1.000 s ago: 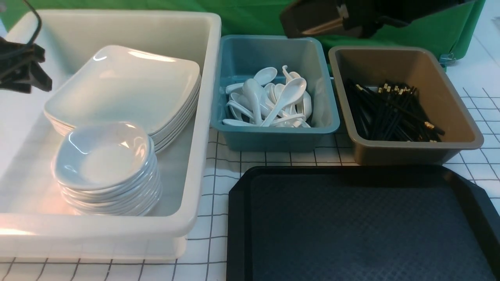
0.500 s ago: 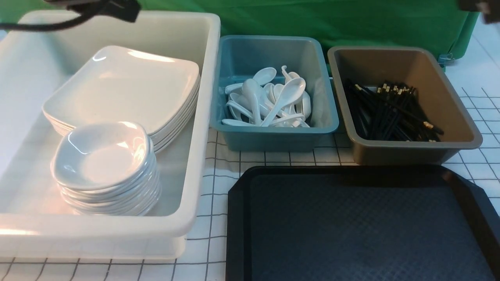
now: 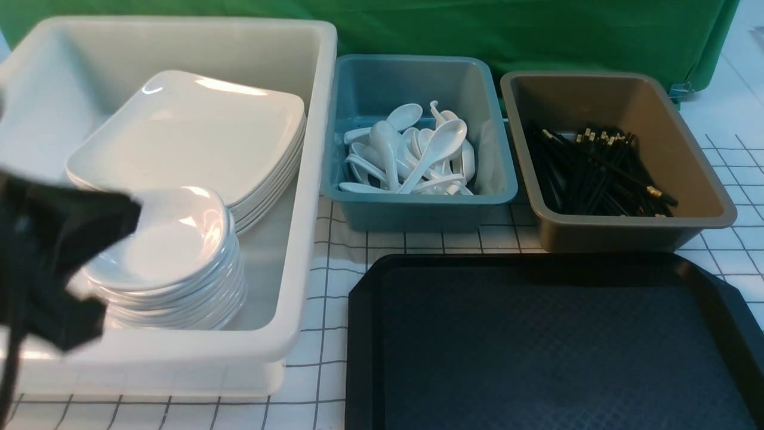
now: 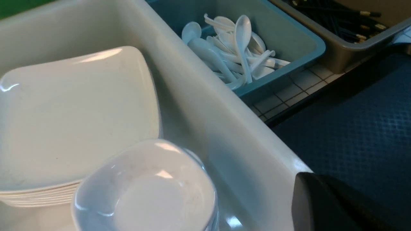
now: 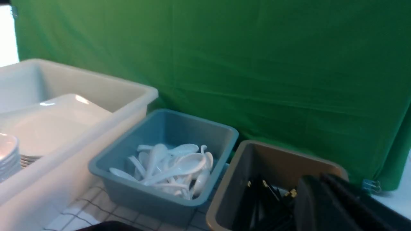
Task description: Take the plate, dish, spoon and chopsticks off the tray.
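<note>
A white tub [image 3: 310, 179] is sitting on the gridded tabletop [image 3: 325, 310], holding a stack of plates [image 3: 191, 137] and dishes [image 3: 173, 251]. The black tray [image 3: 537, 340] is lying bare beside it. Spoons [image 3: 418, 155] are filling the teal bin [image 3: 418, 212]; chopsticks [image 3: 597, 173] are lying in the brown bin [image 3: 627, 236]. The left gripper [image 3: 54, 257] is showing blurred over the tub's near-left corner; I cannot tell its opening, nor the right gripper's.

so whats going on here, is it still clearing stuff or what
Looks finished, or close to it. The black tray has nothing on it. Plates and small dishes are stacked in the white tub, spoons lie in the blue bin, and chopsticks lie in the brown bin. The left arm is a dark blur in front of the white tub; nothing shows in its grip. Whether the right pincer is open or shut can't be made out.
</note>
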You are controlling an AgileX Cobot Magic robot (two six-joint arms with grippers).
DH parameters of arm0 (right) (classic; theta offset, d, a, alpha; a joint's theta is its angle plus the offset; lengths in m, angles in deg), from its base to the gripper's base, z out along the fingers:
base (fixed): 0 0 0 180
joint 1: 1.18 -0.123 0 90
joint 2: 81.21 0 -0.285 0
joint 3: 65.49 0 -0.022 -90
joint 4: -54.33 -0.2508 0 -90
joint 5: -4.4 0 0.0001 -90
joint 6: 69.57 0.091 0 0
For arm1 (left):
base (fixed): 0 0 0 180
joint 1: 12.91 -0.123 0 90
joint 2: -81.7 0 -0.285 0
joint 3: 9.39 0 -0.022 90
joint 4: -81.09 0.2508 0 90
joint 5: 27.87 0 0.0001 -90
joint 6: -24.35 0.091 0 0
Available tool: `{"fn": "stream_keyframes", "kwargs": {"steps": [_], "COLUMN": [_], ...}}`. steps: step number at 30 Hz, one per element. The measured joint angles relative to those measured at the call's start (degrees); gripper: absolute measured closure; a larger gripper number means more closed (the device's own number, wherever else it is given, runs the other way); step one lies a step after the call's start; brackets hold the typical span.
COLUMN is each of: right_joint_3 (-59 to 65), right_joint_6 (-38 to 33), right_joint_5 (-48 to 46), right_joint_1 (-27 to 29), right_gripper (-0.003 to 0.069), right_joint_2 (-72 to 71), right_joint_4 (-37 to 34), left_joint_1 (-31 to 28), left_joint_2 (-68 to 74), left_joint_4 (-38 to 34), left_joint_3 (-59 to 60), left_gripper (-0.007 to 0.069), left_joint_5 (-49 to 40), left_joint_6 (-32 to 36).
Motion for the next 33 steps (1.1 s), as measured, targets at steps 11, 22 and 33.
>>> {"fn": "stream_keyframes", "kwargs": {"steps": [11, 22, 33], "right_joint_3": [7.7, 7.7, 7.7], "right_joint_6": [0.4, 0.4, 0.5], "right_joint_5": [10.4, 10.7, 10.7], "right_joint_1": [0.0, 0.0, 0.0], "right_gripper": [0.0616, 0.0516, 0.0491], "right_joint_2": [-9.1, -9.1, -9.1], "right_joint_4": [0.1, 0.1, 0.1], "left_joint_1": [0.0, 0.0, 0.0], "left_joint_2": [-17.2, -17.4, -17.4], "left_joint_4": [-10.4, -11.2, -8.5], "left_joint_3": [18.2, 18.5, 18.5], "left_gripper": [0.0627, 0.0627, 0.0627], "left_joint_5": [20.2, 21.6, 21.7], "left_joint_6": [-0.2, -0.1, 0.0]}}
